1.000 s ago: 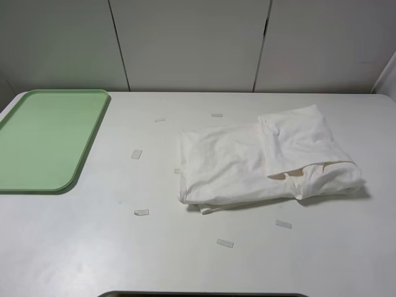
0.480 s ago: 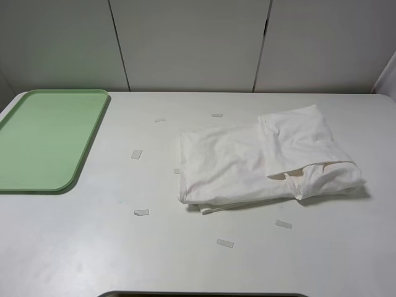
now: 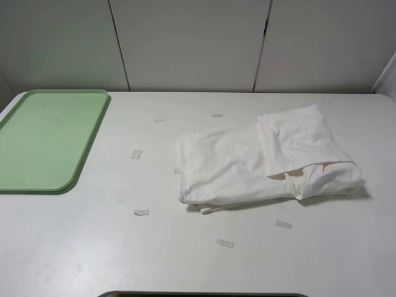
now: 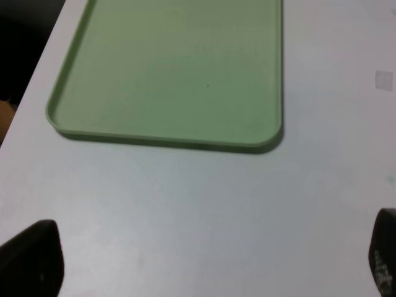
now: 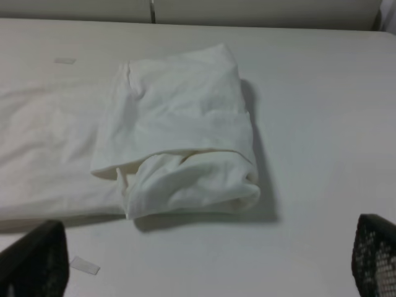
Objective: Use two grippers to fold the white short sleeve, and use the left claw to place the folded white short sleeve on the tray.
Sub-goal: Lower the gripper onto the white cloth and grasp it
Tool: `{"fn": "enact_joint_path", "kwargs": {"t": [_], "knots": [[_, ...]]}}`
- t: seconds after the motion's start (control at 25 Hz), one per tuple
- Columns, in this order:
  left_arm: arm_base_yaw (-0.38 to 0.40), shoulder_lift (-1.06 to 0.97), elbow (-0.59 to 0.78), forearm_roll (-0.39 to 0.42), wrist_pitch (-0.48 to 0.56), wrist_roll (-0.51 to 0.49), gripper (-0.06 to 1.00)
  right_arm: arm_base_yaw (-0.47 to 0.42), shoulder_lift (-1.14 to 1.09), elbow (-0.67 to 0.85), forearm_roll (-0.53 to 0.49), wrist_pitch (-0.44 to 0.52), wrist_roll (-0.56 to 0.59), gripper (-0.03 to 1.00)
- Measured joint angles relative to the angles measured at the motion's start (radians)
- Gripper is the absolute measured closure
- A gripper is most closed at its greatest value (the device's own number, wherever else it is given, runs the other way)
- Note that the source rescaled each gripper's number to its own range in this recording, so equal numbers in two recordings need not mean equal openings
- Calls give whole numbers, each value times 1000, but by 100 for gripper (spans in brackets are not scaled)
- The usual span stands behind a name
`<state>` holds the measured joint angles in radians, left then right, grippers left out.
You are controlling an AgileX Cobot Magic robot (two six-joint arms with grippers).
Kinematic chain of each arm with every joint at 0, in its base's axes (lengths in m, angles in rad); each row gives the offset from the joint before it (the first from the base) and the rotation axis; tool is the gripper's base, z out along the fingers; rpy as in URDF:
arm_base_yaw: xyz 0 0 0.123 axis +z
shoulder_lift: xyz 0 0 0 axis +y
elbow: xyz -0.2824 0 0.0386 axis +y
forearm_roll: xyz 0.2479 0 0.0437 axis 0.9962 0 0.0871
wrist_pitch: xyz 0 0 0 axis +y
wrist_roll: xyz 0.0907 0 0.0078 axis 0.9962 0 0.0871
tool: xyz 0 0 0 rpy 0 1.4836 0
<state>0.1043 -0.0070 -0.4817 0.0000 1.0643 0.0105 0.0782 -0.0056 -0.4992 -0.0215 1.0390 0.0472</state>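
Observation:
The white short sleeve (image 3: 266, 161) lies partly folded into a rumpled bundle on the white table, right of the middle; no print or label shows. The right wrist view shows it too (image 5: 179, 136), with its right end doubled over. The pale-green tray (image 3: 43, 136) lies empty at the far left and also shows in the left wrist view (image 4: 173, 68). Neither arm shows in the exterior high view. My left gripper (image 4: 207, 260) is open and empty over bare table near the tray. My right gripper (image 5: 204, 257) is open and empty, on the near side of the shirt.
Several small clear tape strips (image 3: 142, 212) lie scattered on the table around the shirt. White wall panels (image 3: 192, 43) stand behind the table. The table's left edge (image 4: 31, 93) runs beside the tray, with dark floor beyond it.

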Motion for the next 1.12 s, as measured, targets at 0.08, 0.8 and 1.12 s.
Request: {"fn": "enact_joint_path", "kwargs": {"t": [0.08,0.8,1.12], "knots": [[0,0,0,0,0,0,-4,0,0,3,0,-5,-1,-3],[0,0,0,0,0,-2,-4,0,0,5,0,-7,-3,-3],[0,106,-27,-14,9,-16,-4,0,0,5,0,-8,-3,-3]]}}
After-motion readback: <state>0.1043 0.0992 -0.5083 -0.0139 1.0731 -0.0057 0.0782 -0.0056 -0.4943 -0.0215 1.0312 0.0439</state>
